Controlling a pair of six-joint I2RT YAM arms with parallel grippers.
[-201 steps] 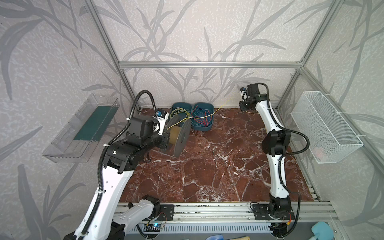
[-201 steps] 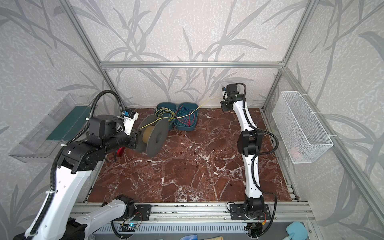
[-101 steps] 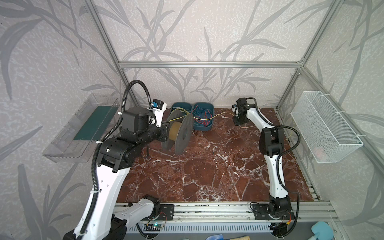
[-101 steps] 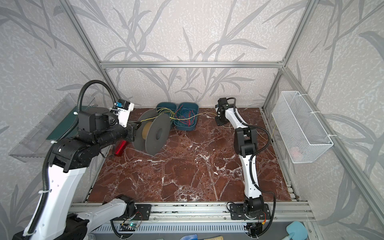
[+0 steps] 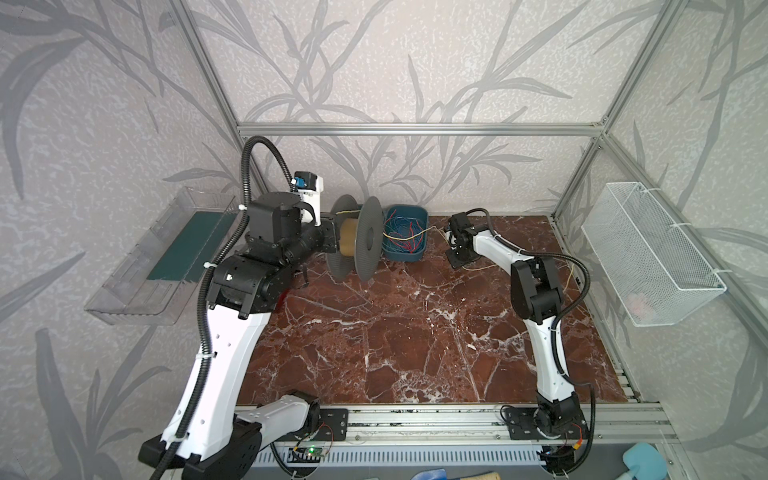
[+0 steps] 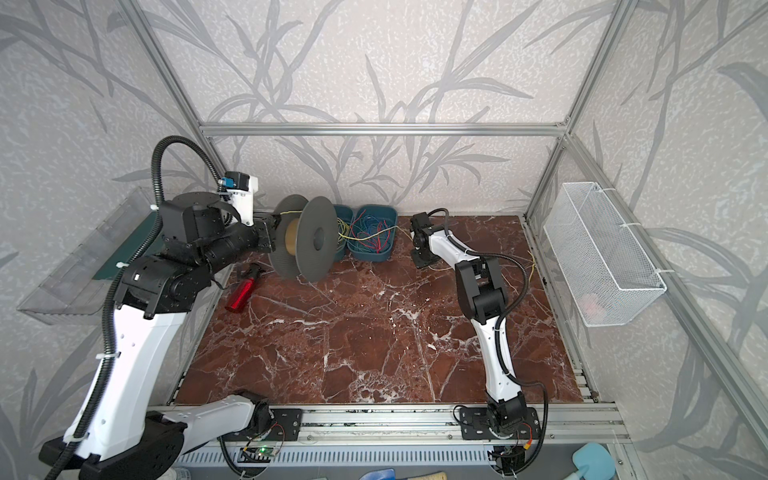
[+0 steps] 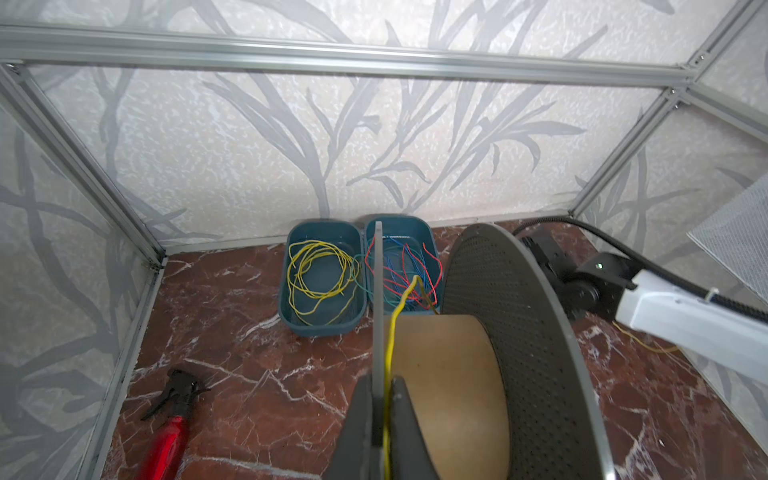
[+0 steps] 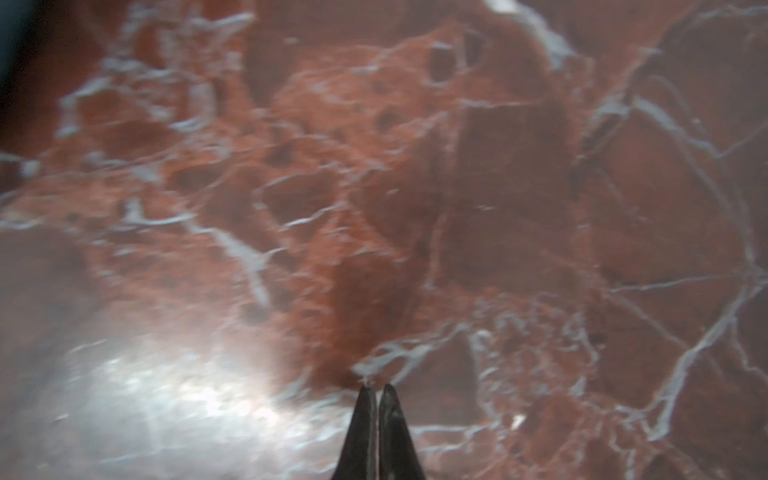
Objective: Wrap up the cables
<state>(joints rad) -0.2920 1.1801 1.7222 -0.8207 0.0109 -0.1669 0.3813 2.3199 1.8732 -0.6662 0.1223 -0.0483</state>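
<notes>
The yellow cable (image 7: 390,345) runs lengthwise from the left gripper (image 7: 381,384), whose fingers clamp it together with the spool (image 7: 519,332) flange, over the cardboard core (image 7: 449,374) toward the blue bins (image 7: 433,253). The right gripper (image 8: 376,388), fingers pressed together, points down at the marble tabletop (image 8: 519,199).

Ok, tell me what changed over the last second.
The left gripper, clamped on the spool throughout, carried it up towards the back wall and stood it more upright. The right gripper, shut throughout, swung down and left to the tabletop near the blue bins. Bins and red spray bottle stayed put.
</notes>
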